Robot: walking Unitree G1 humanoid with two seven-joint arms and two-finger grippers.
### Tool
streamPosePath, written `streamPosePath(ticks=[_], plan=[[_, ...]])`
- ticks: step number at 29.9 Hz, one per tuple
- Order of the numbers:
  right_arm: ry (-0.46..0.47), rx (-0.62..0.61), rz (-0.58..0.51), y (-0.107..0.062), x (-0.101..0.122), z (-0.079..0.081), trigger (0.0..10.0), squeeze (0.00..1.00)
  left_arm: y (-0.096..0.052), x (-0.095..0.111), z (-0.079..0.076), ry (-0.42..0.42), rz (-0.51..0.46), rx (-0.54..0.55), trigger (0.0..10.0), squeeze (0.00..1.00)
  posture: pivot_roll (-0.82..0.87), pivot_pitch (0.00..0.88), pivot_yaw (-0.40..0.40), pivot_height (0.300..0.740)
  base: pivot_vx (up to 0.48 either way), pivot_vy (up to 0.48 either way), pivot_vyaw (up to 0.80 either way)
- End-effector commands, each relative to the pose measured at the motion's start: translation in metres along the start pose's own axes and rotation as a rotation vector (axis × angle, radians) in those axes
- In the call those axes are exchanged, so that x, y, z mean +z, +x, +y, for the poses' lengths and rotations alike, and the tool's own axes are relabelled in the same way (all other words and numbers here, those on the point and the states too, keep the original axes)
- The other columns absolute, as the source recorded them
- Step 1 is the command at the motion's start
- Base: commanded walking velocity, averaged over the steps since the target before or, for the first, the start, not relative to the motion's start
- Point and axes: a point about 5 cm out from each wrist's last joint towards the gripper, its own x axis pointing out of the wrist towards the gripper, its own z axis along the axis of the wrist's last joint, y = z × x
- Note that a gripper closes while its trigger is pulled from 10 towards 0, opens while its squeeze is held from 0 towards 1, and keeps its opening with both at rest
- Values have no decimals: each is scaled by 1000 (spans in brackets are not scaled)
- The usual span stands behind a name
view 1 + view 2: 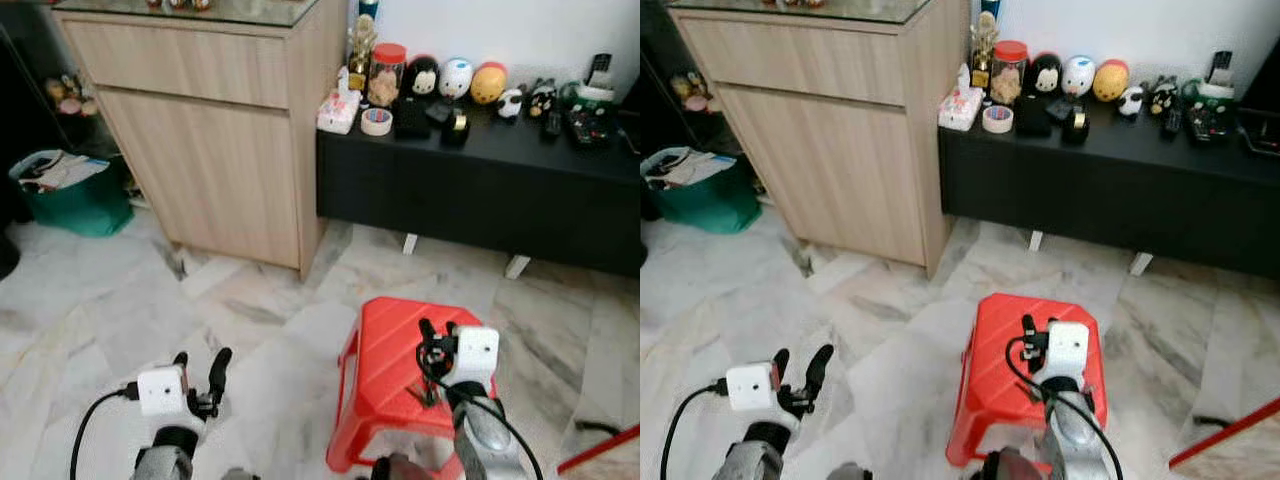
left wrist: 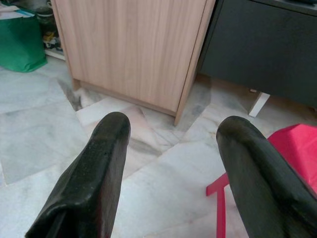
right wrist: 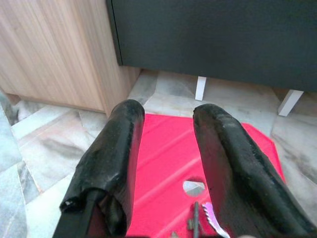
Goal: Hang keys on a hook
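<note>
Keys (image 3: 200,224) lie on the top of a red plastic stool (image 1: 385,370), low in the right wrist frame, just beside the round hole in the seat; part of the bunch is cut off by the frame edge. Above them hovers the right hand (image 1: 436,336), lower centre-right of the left eye frame, its two black fingers (image 3: 112,158) spread apart with nothing between them. At the lower left of that frame the left hand (image 1: 200,368) hangs over the marble floor (image 1: 120,300), fingers (image 2: 94,173) wide apart and empty. A light wooden cabinet (image 1: 210,130) fills the upper left, with a green bin (image 1: 70,195) at the far left edge. To the upper right runs a low black tabletop (image 1: 480,185) crowded with small figurines, a jar and a roll of tape (image 1: 376,121).
</note>
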Motion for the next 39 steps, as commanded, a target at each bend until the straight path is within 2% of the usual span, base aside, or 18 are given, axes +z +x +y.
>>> streamPosePath(ticks=[1, 19, 23, 28, 35, 39], plan=[[4, -3, 17, -2, -4, -1, 10000, 0, -2, -1, 0, -9, 12, 1, 10000, 0, 92, 72, -39, 627, 0, 0, 0], [-16, 6, 88, -2, -14, -1, 10000, 0, -1, -3, -4, -15, 24, -11, 10000, 0, 91, 72, -41, 627, 0, 0, 0], [-37, -11, 140, 1, -19, -2, 10000, 0, 2, -4, -6, -15, 27, -17, 10000, 0, 91, 74, -40, 627, 0, 0, 0], [-32, -23, 146, 6, -17, -3, 10000, 0, 7, -4, -9, -15, 27, -27, 10000, 0, 89, 74, -37, 627, 0, 0, 0], [-47, -29, 173, 8, -19, -4, 10000, 0, 8, -3, -10, -16, 25, -32, 10000, 0, 91, 79, -37, 627, 0, 0, 0], [-59, -37, 149, 8, -18, -6, 10000, 0, 7, -4, -10, -18, 27, -30, 10000, 0, 92, 83, -39, 609, 0, 0, 0]])
